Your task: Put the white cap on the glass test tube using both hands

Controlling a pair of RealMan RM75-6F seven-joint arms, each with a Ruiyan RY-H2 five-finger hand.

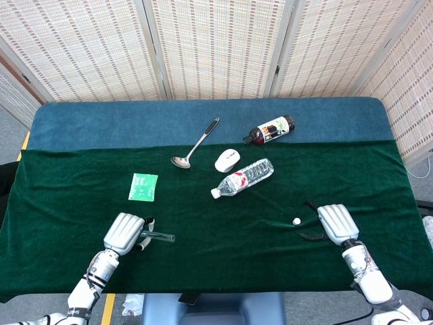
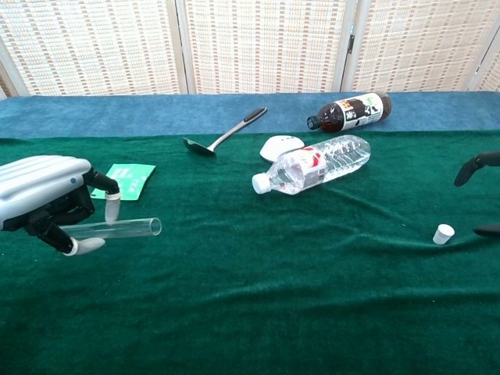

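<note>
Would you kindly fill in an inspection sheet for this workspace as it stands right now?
Surface: table under green cloth, blue strip along the far edge.
Job's things: glass test tube held level; white cap standing on the cloth, uncapped.
Clutter: spoon, dark bottle, clear water bottle, white mouse-like object, green packet.
Hands: left hand grips the tube; right hand beside the cap, fingers apart, not touching.
Cables: nothing seen on the table.
Surroundings: woven screens behind.
</note>
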